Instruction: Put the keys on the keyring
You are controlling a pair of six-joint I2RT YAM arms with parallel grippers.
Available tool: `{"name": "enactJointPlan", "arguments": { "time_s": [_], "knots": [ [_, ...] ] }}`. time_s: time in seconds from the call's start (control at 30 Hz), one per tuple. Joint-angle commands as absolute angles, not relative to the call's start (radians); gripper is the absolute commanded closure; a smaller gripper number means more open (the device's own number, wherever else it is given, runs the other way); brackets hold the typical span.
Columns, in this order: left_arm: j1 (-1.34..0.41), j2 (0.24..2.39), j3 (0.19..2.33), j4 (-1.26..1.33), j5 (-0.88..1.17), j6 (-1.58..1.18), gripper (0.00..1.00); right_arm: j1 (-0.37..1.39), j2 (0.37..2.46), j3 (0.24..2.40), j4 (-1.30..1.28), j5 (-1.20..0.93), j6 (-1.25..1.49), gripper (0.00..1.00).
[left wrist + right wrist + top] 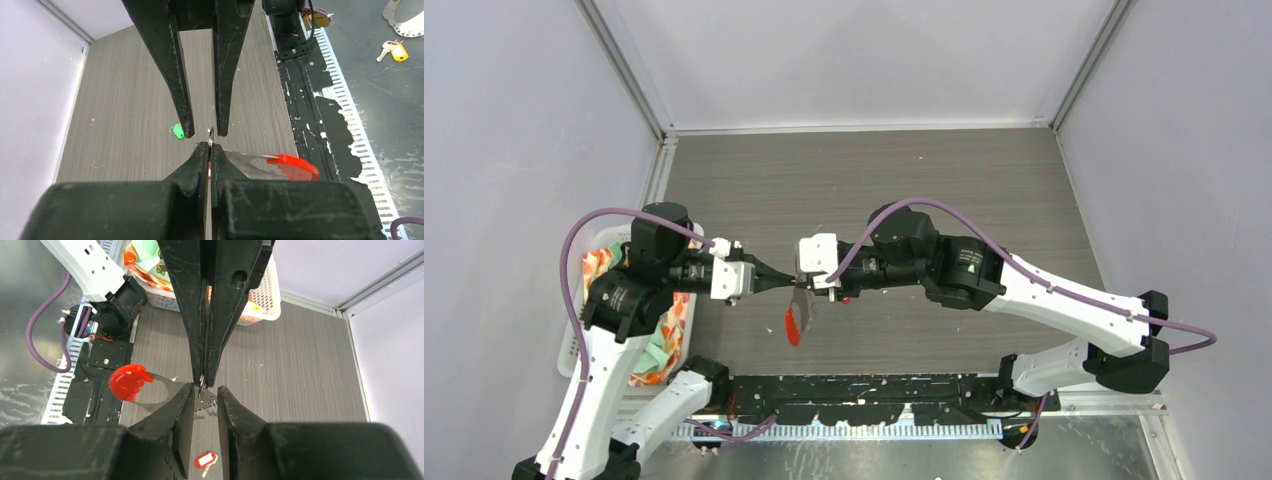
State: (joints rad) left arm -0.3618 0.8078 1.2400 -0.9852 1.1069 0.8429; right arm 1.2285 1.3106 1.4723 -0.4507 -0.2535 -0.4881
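Your left claw clamps the thin silver metal keyring at centre, its red curved strip hanging nearward. Your right claw straddles it, jaws apart. Expect light, slippery wire: pinch its rim. The green-tagged key and red-and-white-tagged key lie below.

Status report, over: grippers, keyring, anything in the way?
Left gripper shut on keyring, red strip dangling. Right gripper open, straddling it. Green key and red-tagged key loose on table, neither threaded. Nothing blocking.
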Motion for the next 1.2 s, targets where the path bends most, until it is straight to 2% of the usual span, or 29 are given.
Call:
{"name": "enactJointPlan", "arguments": {
  "time_s": [0.0, 0.07, 0.13, 0.17, 0.2, 0.37, 0.57, 0.63, 0.8, 1.03, 1.17],
  "knots": [
    [-0.365, 0.803, 1.281, -0.976, 1.124, 0.823, 1.0, 1.233, 1.33, 1.53, -0.446, -0.255, -0.463, 0.72],
    [-0.365, 0.801, 1.283, -0.976, 1.13, 0.821, 1.0, 1.234, 1.336, 1.535, -0.449, -0.248, -0.461, 0.76],
    [-0.365, 0.798, 1.285, -0.976, 1.131, 0.819, 1.0, 1.233, 1.344, 1.541, -0.459, -0.247, -0.466, 0.85],
    [-0.364, 0.798, 1.286, -0.977, 1.131, 0.819, 1.0, 1.234, 1.346, 1.545, -0.466, -0.247, -0.468, 0.95],
    [-0.364, 0.798, 1.288, -0.978, 1.131, 0.819, 1.0, 1.235, 1.348, 1.547, -0.471, -0.245, -0.469, 0.99],
    [-0.365, 0.791, 1.284, -0.985, 1.135, 0.817, 0.99, 1.234, 1.341, 1.546, -0.464, -0.217, -0.449, 0.99],
    [-0.364, 0.752, 1.236, -0.871, 1.121, 0.633, 0.66, 1.232, 1.268, 1.407, -0.252, -0.22, -0.34, 1.0],
    [-0.364, 0.736, 1.222, -0.846, 1.101, 0.598, 0.6, 1.233, 1.234, 1.355, -0.162, -0.217, -0.303, 0.99],
    [-0.364, 0.724, 1.217, -0.824, 1.043, 0.493, 0.61, 1.232, 1.157, 1.202, 0.066, -0.213, -0.203, 0.99],
    [-0.364, 0.734, 1.224, -0.853, 1.07, 0.444, 0.7, 1.231, 1.094, 1.073, 0.272, -0.2, -0.115, 0.99],
    [-0.364, 0.738, 1.233, -0.882, 1.117, 0.45, 0.7, 1.231, 1.066, 1.017, 0.355, -0.202, -0.063, 0.99]
  ]
}}
